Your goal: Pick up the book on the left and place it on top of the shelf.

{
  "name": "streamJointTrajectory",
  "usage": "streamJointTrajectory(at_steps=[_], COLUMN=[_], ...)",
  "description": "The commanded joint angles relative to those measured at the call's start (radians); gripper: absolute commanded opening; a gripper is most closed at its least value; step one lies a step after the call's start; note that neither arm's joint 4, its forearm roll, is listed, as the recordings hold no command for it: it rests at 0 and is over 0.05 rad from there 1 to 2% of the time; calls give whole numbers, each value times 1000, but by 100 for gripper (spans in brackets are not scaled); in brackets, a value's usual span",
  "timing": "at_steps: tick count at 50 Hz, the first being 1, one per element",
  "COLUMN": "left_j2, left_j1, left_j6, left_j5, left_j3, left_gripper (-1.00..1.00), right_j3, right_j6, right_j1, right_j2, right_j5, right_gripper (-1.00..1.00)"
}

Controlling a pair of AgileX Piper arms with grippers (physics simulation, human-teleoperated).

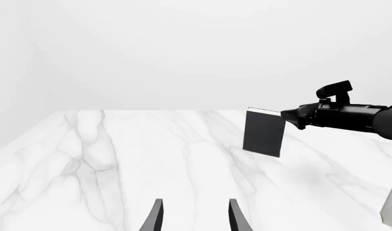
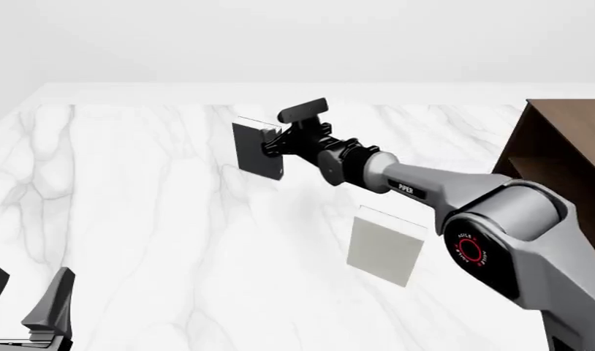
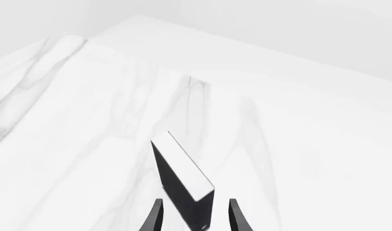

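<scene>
Nearest the camera, the left gripper just sits low at the front-left corner of the counter, jaws apart and holding nothing, so it's out of this one. Next up, a white-covered book stands mid-counter, just below the right arm's forearm in the front view.

Further out is the real action: the right gripper is reached across to the black book, which stands upright toward the far middle-left of the counter. In the right wrist view the book sits between the fingertips with the jaws straddling its top corner, a sliver of gap showing on each side (so I'd call them apart, not clamped yet).

To do this step well, I'd sink a bit deeper so the pads cover more than a corner, square the jaws to the covers, then close firmly before lifting. A corner pinch probably lets it swing or tip.

The shelf waits off at the right edge, well apart from the book.
</scene>
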Motion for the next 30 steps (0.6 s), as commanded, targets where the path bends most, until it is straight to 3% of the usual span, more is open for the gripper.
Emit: streamJointTrajectory(at_steps=[1,30], left_j2=[0,0], left_j1=[0,0], left_j6=[0,0], left_j5=[0,0], left_j3=[0,0], left_gripper=[100,100], right_j3=[-33,-132], right_j6=[3,15], right_j1=[1,-13], right_j2=[29,134], right_j5=[4,22], right_gripper=[100,100])
